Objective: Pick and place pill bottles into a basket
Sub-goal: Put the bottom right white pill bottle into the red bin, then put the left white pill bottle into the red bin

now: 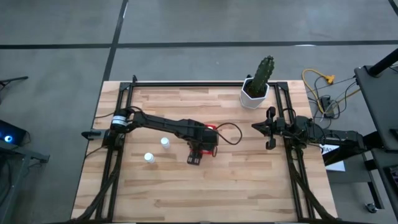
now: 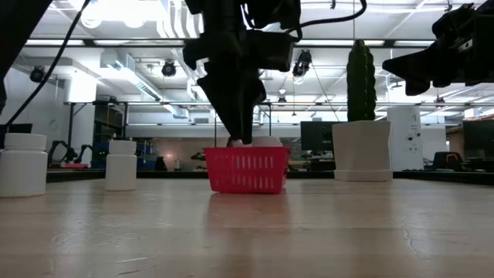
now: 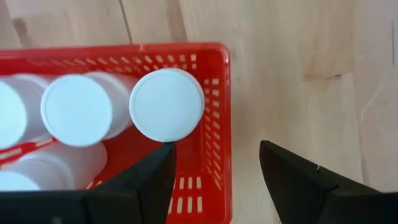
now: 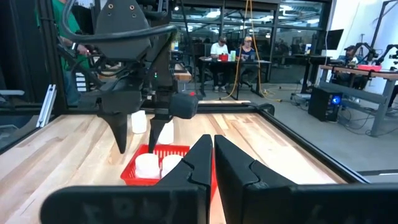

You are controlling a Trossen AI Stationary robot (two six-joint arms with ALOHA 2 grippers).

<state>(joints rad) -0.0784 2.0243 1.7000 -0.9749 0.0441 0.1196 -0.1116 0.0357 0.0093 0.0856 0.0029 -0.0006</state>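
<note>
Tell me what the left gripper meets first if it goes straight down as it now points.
Probably the small red slotted plastic basket: the open left gripper straddles its end wall, one finger inside by a white-capped pill bottle, the other over bare wooden table.

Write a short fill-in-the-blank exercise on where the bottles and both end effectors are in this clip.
1. The left end effector hangs open over the ____ basket.
2. ____ pill bottles stand on the table outside the basket.
3. The right end effector waits near the potted ____.

Missing words: red; two; cactus
</note>
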